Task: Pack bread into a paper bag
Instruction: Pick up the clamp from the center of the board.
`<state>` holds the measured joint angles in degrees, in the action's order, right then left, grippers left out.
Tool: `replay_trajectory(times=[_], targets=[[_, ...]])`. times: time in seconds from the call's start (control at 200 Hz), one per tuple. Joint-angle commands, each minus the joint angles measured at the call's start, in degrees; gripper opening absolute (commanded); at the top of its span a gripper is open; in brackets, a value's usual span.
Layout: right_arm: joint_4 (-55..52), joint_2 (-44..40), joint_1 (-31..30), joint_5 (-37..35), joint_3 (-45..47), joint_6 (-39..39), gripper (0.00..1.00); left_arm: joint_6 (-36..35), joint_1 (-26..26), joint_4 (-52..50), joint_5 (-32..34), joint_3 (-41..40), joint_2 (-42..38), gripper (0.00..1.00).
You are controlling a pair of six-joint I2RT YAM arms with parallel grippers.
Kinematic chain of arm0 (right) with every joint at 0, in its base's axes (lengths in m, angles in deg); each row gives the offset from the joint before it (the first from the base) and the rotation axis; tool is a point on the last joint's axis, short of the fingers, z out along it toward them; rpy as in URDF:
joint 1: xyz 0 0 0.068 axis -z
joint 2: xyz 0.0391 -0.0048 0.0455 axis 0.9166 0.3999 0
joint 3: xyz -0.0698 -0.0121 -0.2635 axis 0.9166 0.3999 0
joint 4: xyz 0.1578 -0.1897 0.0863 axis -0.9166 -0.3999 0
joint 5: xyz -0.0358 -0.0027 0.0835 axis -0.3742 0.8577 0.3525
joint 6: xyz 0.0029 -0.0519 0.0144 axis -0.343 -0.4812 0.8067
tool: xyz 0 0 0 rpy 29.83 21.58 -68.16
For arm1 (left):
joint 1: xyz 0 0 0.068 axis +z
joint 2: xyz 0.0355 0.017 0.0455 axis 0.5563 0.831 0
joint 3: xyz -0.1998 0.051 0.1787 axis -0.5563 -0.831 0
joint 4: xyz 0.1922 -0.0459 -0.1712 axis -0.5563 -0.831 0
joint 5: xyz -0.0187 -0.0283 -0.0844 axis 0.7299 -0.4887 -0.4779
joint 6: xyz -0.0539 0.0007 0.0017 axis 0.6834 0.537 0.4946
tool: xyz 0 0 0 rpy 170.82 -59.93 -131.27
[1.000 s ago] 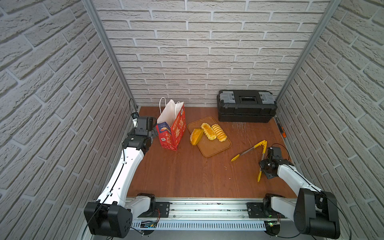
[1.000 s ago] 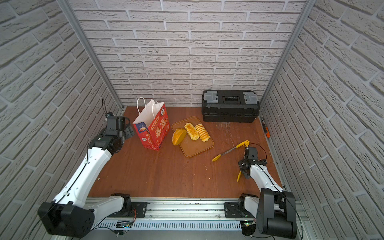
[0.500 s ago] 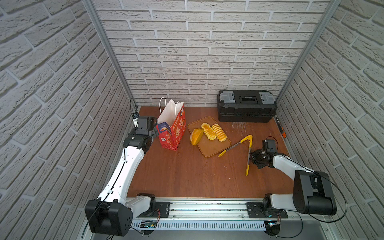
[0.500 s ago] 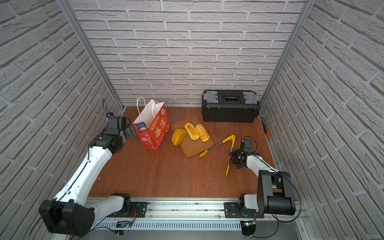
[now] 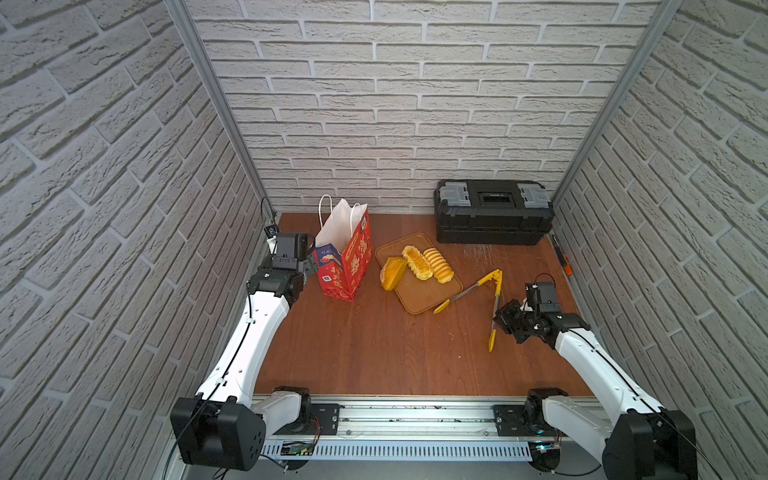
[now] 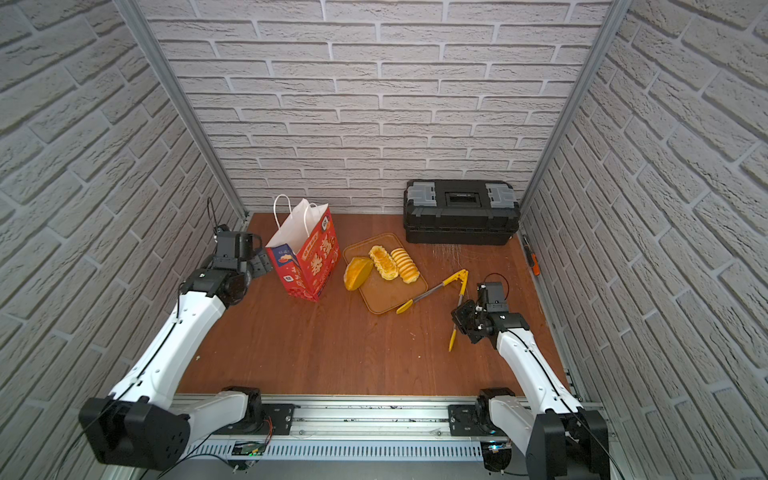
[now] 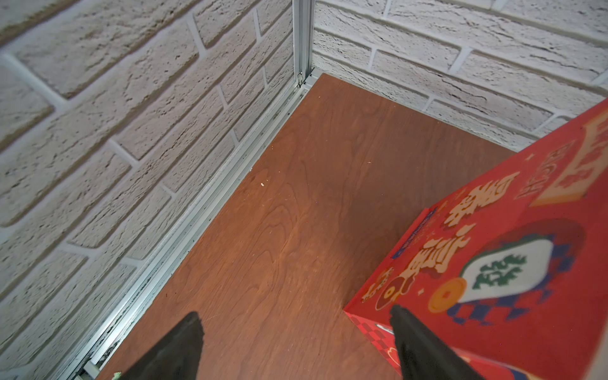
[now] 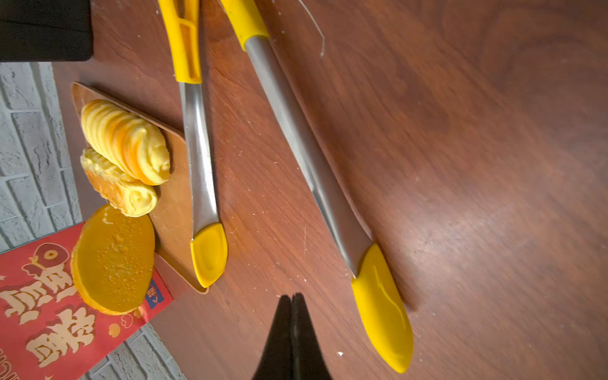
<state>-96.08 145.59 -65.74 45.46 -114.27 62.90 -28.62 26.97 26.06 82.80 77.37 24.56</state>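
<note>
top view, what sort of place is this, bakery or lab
Probably a robot test cell: brick-pattern wall panels box in a wooden tabletop, a metal rail carries the left arm and right arm, and a black toolbox sits at the back.

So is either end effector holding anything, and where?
Nothing is held. The right end effector is shut empty beside the yellow-tipped metal tongs; the left end effector is open beside the red-and-white paper bag.

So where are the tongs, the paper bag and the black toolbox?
tongs (image 5: pixel 497 275): in a top view, yellow hinge end.
paper bag (image 5: pixel 356 258): in a top view, red printed side.
toolbox (image 5: pixel 492 226): in a top view, front wall.
</note>
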Motion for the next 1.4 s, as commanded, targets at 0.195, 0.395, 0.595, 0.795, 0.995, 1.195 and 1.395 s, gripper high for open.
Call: replay_trajectory(times=[0.195,0.395,0.595,0.795,0.995,1.195,1.395], targets=[[0.25,4.73,-1.11,-3.24,-9.55,-17.53,0.33,0.61,-0.13,1.8,-0.53,-0.1,-0.28,0.91],[-1.47,18.17,-1.56,-3.51,-25.26,-36.59,0.55,0.89,-0.2,1.91,-0.44,-0.58,-0.97,0.91],[-10.98,35.13,-5.78,-4.75,-41.64,-51.64,0.56,0.98,-0.11,1.8,-0.26,-0.65,-1.17,0.92],[-10.13,35.26,-10.09,-12.99,-43.24,-63.67,0.55,0.51,-0.03,1.55,0.44,-0.54,-1.33,0.92],[0.96,26.34,-10.52,-11.87,-35.67,-77.33,0.58,0.1,-0.02,1.78,-0.09,0.83,0.65,0.92],[-0.49,28.61,-7.86,-3.19,-35.96,-86.33,0.82,0.36,-0.03,3.2,-1.7,1.47,2.59,0.92],[-1.12,33.45,-6.84,0.65,-37.08,-92.5,0.78,0.0,-0.02,3.29,-1.9,2.35,3.73,0.92]])
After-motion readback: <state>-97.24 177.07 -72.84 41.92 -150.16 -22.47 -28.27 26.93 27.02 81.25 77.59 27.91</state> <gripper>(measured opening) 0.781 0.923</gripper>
